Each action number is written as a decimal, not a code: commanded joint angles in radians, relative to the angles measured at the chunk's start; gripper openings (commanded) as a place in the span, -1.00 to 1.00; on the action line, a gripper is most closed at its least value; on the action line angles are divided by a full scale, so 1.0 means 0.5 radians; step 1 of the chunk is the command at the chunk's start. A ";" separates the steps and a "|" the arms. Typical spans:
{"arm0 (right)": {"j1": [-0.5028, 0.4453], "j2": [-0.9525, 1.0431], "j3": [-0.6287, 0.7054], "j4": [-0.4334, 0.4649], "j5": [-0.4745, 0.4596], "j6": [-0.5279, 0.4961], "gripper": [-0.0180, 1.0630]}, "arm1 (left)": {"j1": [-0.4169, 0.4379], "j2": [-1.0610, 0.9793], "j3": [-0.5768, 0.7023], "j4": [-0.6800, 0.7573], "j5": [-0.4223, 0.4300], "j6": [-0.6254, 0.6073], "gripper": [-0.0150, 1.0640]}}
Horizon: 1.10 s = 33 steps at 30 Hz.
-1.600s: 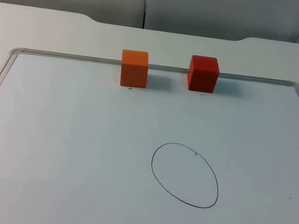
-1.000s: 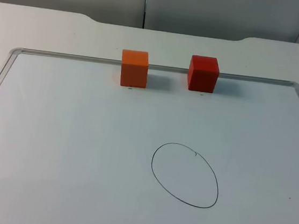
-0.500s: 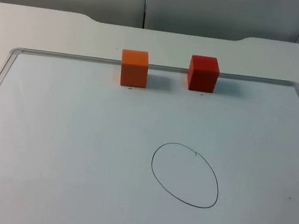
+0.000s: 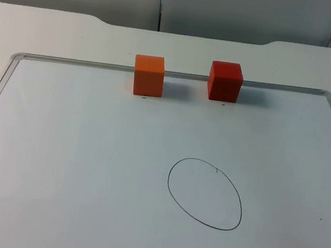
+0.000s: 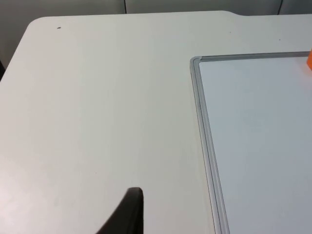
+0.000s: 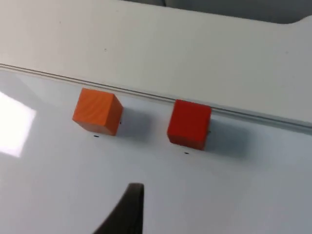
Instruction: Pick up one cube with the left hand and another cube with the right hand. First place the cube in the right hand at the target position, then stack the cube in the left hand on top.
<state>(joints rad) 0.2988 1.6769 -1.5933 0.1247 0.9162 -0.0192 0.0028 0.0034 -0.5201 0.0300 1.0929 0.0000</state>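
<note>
The whiteboard [image 4: 59,166] lies flat on the white table [image 4: 57,28], its metal frame marking the working field. Left to right: the left gripper [image 5: 127,214] hangs over bare table just outside the board's left frame, with a sliver of the orange cube at the view's margin; one black fingertip [image 5: 130,207] is in sight, so how far its fingers are spread cannot be told, and nothing can be seen in its hold. The orange cube [image 4: 149,75] stands at the board's far edge, touching or just beside the far frame, left of the red cube [image 4: 225,81]; the two are apart, with a gap that leaves room for fingers on each cube's inner side. Both sit upright on a flat face, judged ready for a grasp from above. The drawn ellipse [image 4: 205,193], judged to be the target position, lies nearer and slightly right, well apart from both cubes and with open board all around. The right gripper [image 6: 129,212] looks onto both cubes from the near side; its finger spread likewise cannot be told, and it appears to carry nothing. Neither cube is lifted: picking has not yet begun.
</note>
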 commanded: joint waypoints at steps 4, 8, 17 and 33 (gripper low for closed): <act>0.186 0.512 -0.430 -0.148 0.115 0.228 0.95 | 0.005 -0.007 0.013 -0.013 -0.027 -0.016 0.98; 0.210 0.781 -0.640 -0.226 0.131 0.395 0.95 | 0.005 -0.007 0.013 -0.013 -0.027 -0.016 0.98; 0.210 1.182 -0.848 -0.315 0.144 0.517 0.95 | 0.005 -0.007 0.013 -0.013 -0.027 -0.012 0.98; 0.210 1.541 -1.047 -0.411 0.062 0.714 0.94 | 0.005 -0.007 0.013 -0.013 -0.027 -0.012 0.98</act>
<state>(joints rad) 0.3987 2.4371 -2.1075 -0.0596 0.9623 0.3147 0.0028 0.0034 -0.5201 0.0291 1.0907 0.0000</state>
